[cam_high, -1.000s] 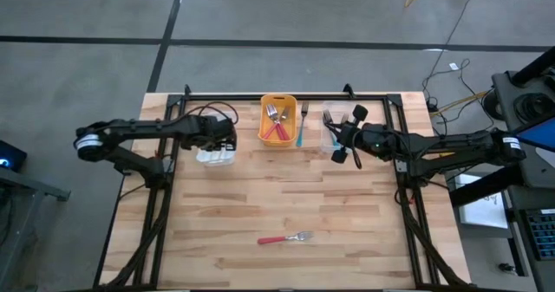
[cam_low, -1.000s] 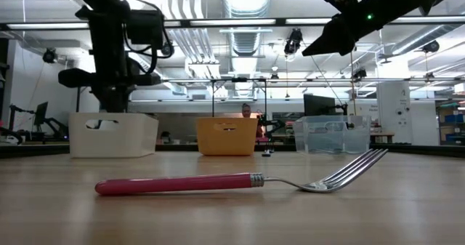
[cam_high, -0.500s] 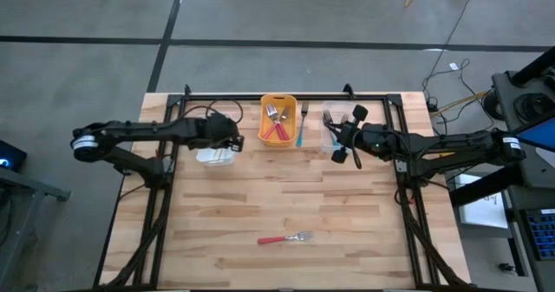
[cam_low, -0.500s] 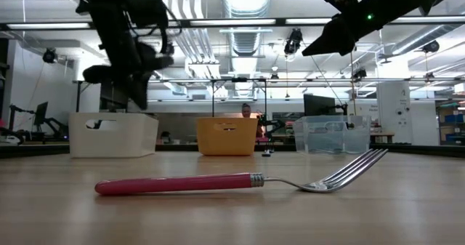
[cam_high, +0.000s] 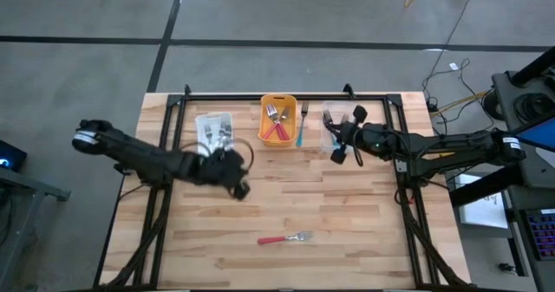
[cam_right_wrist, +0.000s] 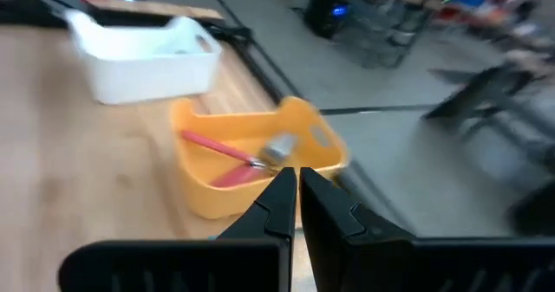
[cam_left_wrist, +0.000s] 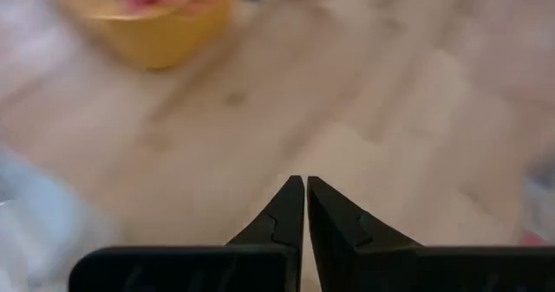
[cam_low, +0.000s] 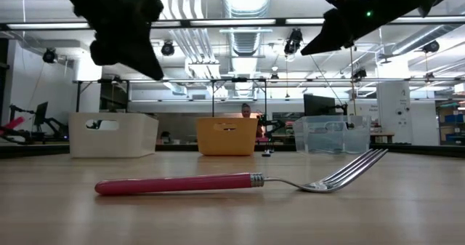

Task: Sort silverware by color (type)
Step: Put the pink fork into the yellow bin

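Observation:
A red-handled fork (cam_high: 284, 238) lies flat on the table near its front edge; the low view shows it close up (cam_low: 182, 183). At the back stand a white bin (cam_high: 214, 129) with forks, an orange bin (cam_high: 278, 119) with red-handled forks, and a clear bin (cam_high: 332, 127) with forks. A teal-handled fork (cam_high: 302, 127) lies on the table between the orange and clear bins. My left gripper (cam_high: 241, 189) is shut and empty over bare table, left of centre (cam_left_wrist: 303, 184). My right gripper (cam_high: 338, 143) hovers shut and empty by the clear bin (cam_right_wrist: 297, 175).
A black frame (cam_high: 286, 95) runs along the table's far edge and down both sides. Bare wood lies between the bins and the red-handled fork. The right wrist view looks past the orange bin (cam_right_wrist: 251, 166) to the white bin (cam_right_wrist: 143, 58).
My left gripper has swung away from above the white bin toward the table's near edge and middle, rolling as it went. It has stayed shut and empty. The white bin and its forks now show uncovered.

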You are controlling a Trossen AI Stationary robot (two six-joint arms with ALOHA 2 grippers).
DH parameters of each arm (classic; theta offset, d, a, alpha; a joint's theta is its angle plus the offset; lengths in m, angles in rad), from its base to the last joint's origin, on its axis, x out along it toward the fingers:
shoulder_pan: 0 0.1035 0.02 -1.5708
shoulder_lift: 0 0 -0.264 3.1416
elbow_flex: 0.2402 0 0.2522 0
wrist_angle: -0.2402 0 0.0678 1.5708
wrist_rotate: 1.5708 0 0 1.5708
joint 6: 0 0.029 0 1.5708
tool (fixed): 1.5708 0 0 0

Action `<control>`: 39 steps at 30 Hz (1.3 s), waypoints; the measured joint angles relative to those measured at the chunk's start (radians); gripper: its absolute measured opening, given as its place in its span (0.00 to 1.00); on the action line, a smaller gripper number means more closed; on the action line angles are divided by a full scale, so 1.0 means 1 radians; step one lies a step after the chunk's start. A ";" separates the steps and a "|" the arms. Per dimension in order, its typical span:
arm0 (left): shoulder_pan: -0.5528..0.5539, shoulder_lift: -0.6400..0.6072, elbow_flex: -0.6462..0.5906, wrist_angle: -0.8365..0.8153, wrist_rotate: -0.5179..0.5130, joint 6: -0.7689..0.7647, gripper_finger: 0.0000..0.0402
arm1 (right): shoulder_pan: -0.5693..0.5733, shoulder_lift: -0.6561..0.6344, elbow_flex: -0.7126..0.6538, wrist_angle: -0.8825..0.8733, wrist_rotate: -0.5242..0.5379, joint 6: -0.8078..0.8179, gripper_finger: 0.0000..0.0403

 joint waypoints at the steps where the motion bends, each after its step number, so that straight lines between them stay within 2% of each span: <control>1: -0.040 0.011 0.000 0.025 -0.005 0.001 0.00 | 0.000 0.000 0.000 0.000 -0.023 0.030 0.03; 6: -0.205 0.087 0.000 0.183 -0.038 0.058 0.00 | 0.010 0.000 0.000 -0.008 -0.251 0.183 0.03; 9: -0.264 0.148 0.000 0.274 -0.057 0.079 0.00 | 0.045 0.000 0.000 -0.008 -0.333 0.258 0.03; 16: -0.320 0.298 0.000 0.440 -0.073 0.082 0.00 | 0.193 0.000 0.000 -0.007 -0.334 0.351 0.03; 23: -0.353 0.418 0.001 0.621 -0.072 0.087 0.00 | 0.322 0.000 0.000 -0.005 -0.333 0.372 0.03; 31: -0.358 0.494 0.001 0.764 -0.051 0.093 0.00 | 0.354 0.000 0.000 -0.004 -0.325 0.412 0.03; 39: -0.359 0.548 0.018 0.859 -0.051 0.179 0.00 | 0.376 0.000 -0.014 -0.004 -0.323 0.425 0.03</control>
